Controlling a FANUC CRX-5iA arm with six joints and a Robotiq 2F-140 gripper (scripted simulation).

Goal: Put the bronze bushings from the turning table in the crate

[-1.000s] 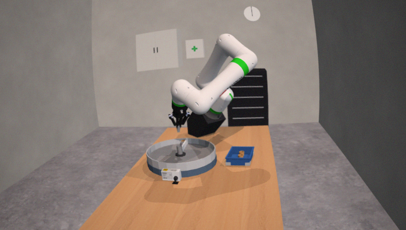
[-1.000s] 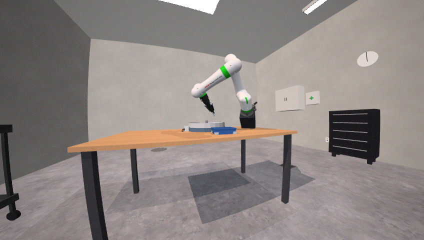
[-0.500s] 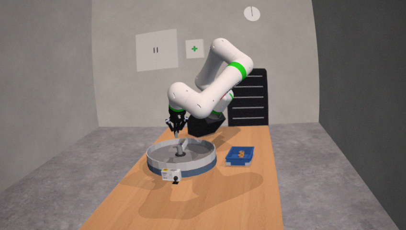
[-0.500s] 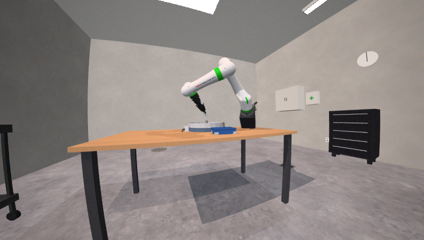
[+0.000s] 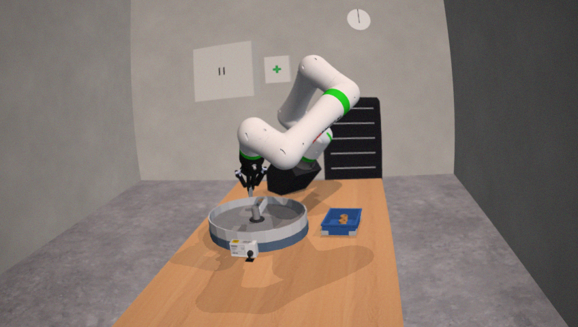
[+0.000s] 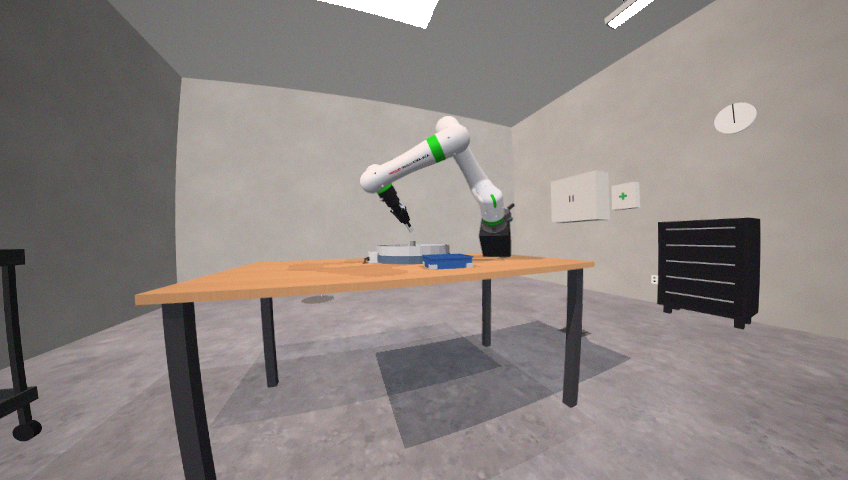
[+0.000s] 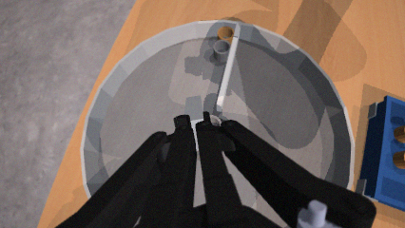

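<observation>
The round grey turning table stands on the wooden table. In the wrist view a bronze bushing stands at the table's rim next to a white radial bar. A steel bushing stands just inside the bronze one, touching or nearly touching it. My gripper is shut and empty. It hangs above the disc's far part, near the centre hub, clear of both bushings. The blue crate to the right holds bronze bushings.
A grey post rises from the disc's centre. A small white sensor box sits at the turning table's front rim. The arm's black base stands behind the turning table. A black drawer cabinet stands at the back wall.
</observation>
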